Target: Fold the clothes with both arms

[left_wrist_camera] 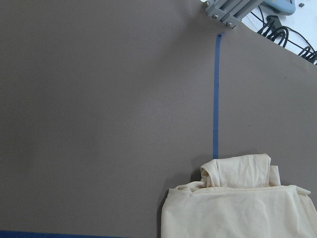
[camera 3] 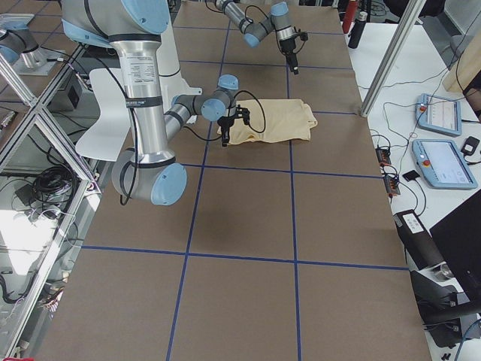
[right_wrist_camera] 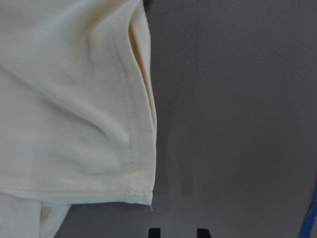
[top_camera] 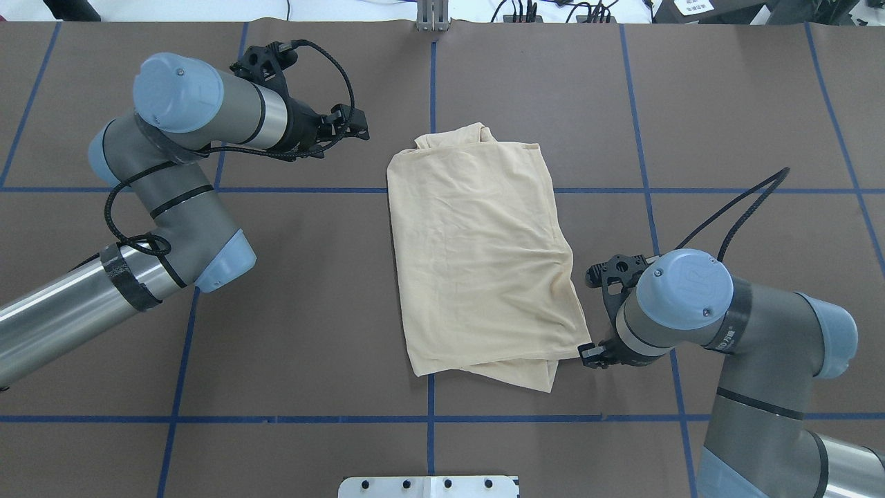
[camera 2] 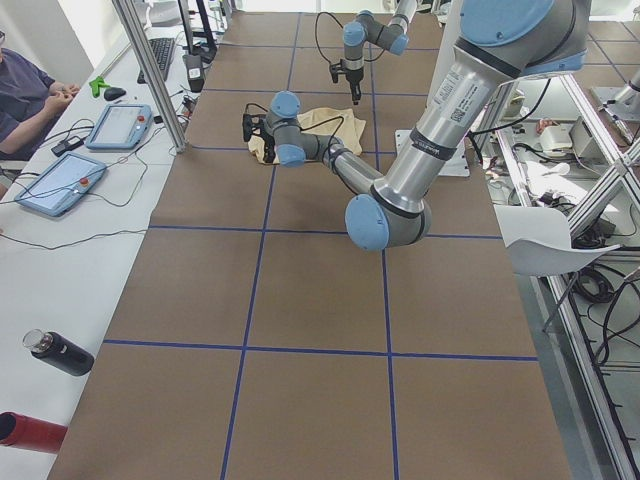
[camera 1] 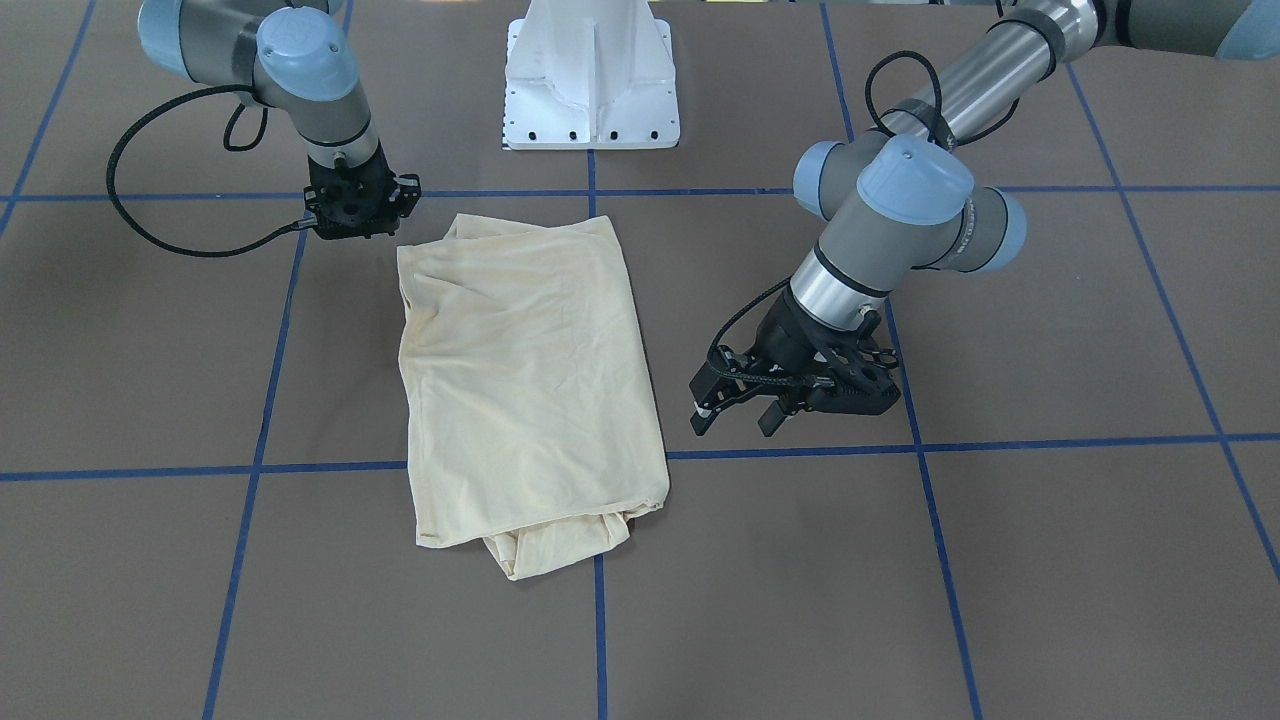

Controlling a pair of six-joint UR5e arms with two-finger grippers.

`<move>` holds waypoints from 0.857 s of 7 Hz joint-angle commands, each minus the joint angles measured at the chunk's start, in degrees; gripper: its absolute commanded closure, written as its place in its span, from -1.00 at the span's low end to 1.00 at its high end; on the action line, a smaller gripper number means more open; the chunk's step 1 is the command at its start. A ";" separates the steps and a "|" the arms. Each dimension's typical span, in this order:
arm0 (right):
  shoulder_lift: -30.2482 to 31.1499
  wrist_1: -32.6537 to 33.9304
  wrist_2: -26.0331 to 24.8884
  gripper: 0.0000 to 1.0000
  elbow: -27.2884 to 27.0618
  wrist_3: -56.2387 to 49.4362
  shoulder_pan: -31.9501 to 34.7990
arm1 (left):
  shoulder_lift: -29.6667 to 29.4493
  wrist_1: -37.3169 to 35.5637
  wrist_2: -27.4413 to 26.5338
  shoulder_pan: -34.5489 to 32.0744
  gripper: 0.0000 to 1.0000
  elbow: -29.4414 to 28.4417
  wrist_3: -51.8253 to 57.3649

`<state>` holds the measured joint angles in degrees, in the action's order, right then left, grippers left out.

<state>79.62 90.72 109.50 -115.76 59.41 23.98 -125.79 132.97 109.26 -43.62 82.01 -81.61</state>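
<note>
**Limp folded shirt, both claws empty beside it**

The shirt (top_camera: 477, 256) looks light, thin and completely soft. Lifted, it should sag from wherever it is pinched, and its stacked layers could slide apart or peel open. It is not fragile, and the knit should give the pads enough friction. The safest holds are probably the corners, with each pinch low enough to catch every layer.

The hemmed corner (right_wrist_camera: 141, 191) on the robot's side, toward its right, is the obvious first hold. From the wrist view I cannot tell how many layers lie under that hem.

The right gripper (top_camera: 590, 354) hangs just beside this corner. Its fingertips (right_wrist_camera: 154, 232) are spread and have nothing between them. The left gripper (camera 1: 737, 412) is off the shirt's opposite long edge, near the far end, and does not touch the cloth. Its jaws are also parted and empty.

The shirt lies around the middle of the table (top_camera: 726, 104), straight out from the white base pedestal (camera 1: 590, 75), well in from every edge. It is pale cream-yellow and folded into a rough rectangle with its long axis pointing away from the robot. No print or label shows. Soft creases cross the top layer. A tucked fold (left_wrist_camera: 237, 171) bulges out at the far short end, and an under-layer pokes out at the near one.
</note>
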 commanded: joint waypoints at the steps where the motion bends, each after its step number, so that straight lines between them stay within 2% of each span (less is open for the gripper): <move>1: -1.83 -0.97 -0.08 -0.48 -1.91 0.00 1.14 | -0.07 0.01 0.16 0.12 -0.93 0.25 -0.12; 2: -4.54 -1.50 0.01 -0.90 -1.66 0.09 2.72 | 0.80 0.01 0.33 3.42 -0.96 3.21 -3.61; 3: -6.04 -1.51 0.01 -0.97 -1.66 1.57 3.26 | 1.59 -0.25 0.07 7.81 -0.96 7.25 -10.60; 5: -8.86 -1.60 -0.08 -0.98 -1.66 6.14 3.79 | 7.28 -0.78 -0.45 13.98 -0.96 16.73 -21.00; 6: -9.48 -2.29 -0.17 -0.98 -1.66 7.72 3.88 | 8.01 -0.78 -2.20 16.88 -0.96 17.82 -25.92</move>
<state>71.19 88.98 109.43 -117.42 65.09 27.70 -119.61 132.30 108.46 -30.27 96.95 -101.71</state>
